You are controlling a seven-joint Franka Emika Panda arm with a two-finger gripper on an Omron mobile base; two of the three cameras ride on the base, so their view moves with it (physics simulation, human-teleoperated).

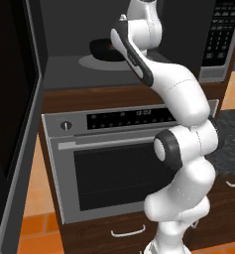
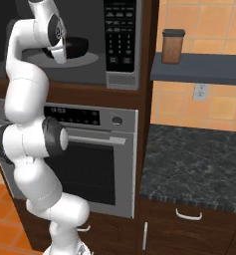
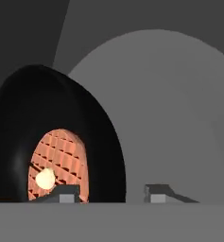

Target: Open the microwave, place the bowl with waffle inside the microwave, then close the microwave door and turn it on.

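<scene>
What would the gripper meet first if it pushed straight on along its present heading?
Probably the bowl: its rim stands between the gripper tips, with the turntable behind. Depth is unclear.
</scene>
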